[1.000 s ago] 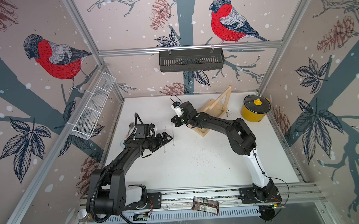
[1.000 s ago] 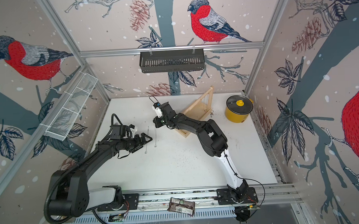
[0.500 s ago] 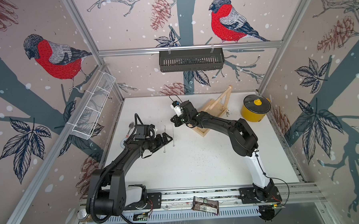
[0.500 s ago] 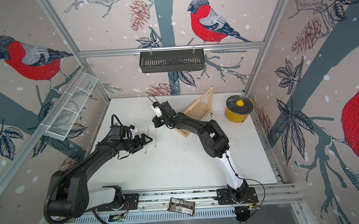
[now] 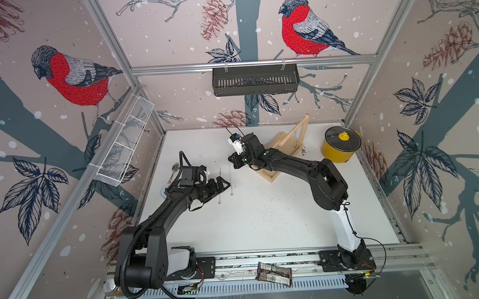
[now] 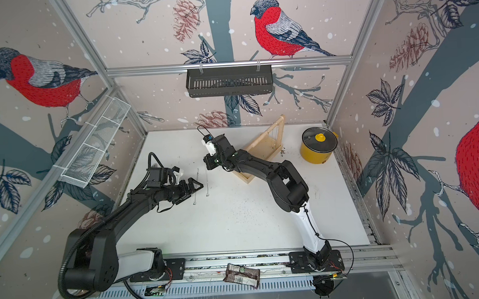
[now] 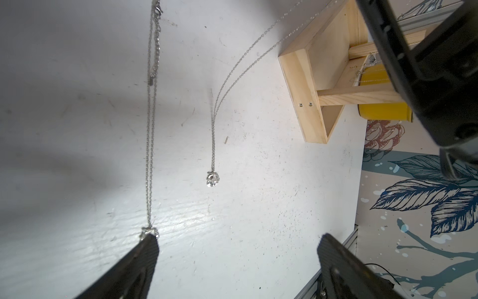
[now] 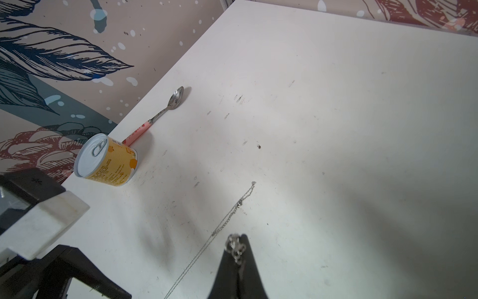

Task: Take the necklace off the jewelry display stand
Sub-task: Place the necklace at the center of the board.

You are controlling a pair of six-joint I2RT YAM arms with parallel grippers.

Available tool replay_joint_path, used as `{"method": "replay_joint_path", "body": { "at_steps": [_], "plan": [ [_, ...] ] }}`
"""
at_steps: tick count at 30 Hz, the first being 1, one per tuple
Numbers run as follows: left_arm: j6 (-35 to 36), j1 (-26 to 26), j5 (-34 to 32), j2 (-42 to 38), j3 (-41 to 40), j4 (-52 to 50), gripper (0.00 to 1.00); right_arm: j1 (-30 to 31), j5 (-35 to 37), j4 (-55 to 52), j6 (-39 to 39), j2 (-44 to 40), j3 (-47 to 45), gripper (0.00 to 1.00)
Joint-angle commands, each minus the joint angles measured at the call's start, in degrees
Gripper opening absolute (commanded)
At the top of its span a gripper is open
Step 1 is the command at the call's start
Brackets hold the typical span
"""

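stand (image 5: 266,175): on the desk (image 5: 263,218), right of middle toward the back, near the pot (image 5: 341,148) but apart from it; upright on its tray.
stand axis: tray and bar both long along one diagonal, near end toward the desk's middle, far end toward the back right corner; thin chains draped over the bar.
necklace (image 7: 212,179): off the stand, out past the tray's near end toward the left arm; pinched at its upper end by the right end effector (image 8: 239,243), drawn long and thin.
necklace axis: in both top views a straight line running back to front, pendant at the front end; cannot tell whether hanging clear or touching the desk at the pendant.
right end effector: clamped shut on the necklace's chain, a knot of links showing at the tips.
left end effector (image 7: 238,239): spread wide, holding nothing, low over the desk, aimed toward the stand.
second necklace (image 7: 148,231): flat on the desk, beside the held one and nearly parallel, clasp end toward the back, pendant right at one left fingertip; contact not clear.
can (image 8: 108,160), spoon (image 8: 168,106): at the desk's left edge, spoon just beside the can.
change from a second before: next to none; right arm slightly higher; left arm, second necklace and the stand in the same spots.
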Motion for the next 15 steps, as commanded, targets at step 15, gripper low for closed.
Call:
{"method": "replay_joint_path", "body": {
  "at_steps": [15],
  "plan": [
    [0.59, 0.07, -0.09, 0.18, -0.14, 0.58, 0.97, -0.63, 0.78, -1.19, -0.96, 5.89, 4.97, 0.03]
  ]
}}
